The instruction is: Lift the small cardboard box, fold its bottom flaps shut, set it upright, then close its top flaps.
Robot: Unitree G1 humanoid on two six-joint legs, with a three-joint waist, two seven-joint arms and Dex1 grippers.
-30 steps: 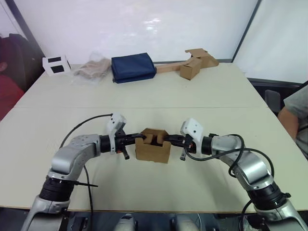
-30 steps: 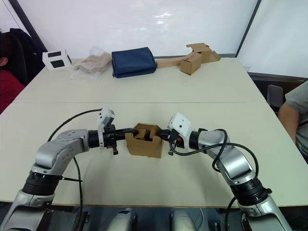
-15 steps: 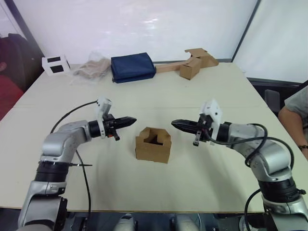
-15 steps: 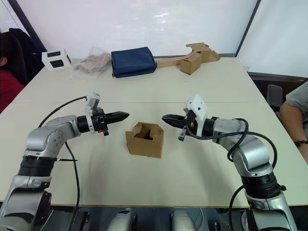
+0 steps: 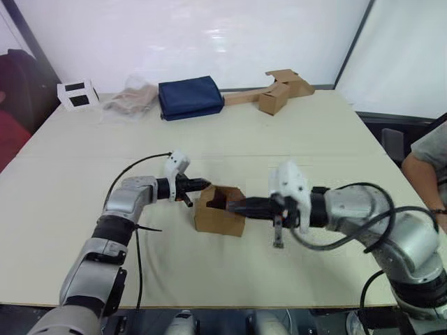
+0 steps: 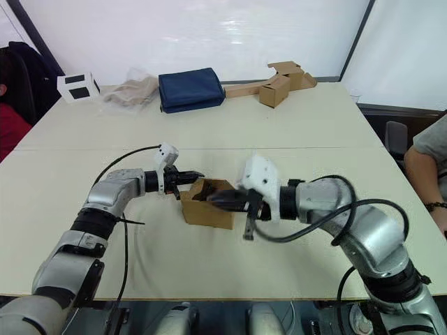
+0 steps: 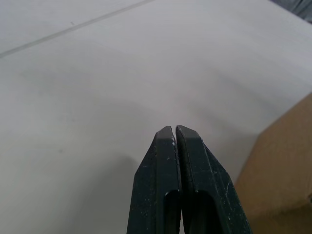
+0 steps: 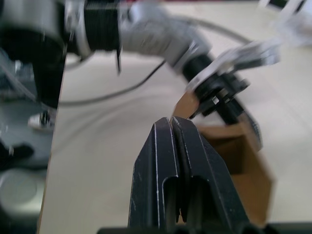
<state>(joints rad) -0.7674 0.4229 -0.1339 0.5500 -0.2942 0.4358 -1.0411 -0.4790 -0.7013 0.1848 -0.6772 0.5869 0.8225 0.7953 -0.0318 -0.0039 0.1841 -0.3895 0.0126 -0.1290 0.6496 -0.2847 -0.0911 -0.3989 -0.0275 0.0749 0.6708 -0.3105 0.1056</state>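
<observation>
The small cardboard box sits between my clenched end effectors: left end effector at its ten o'clock rim, right end effector reaching in from three o'clock.

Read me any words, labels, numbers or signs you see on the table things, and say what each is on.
None readable: the small cardboard box is plain brown.
The white box bears black squares, no lettering.
The navy bag shows no label.
</observation>
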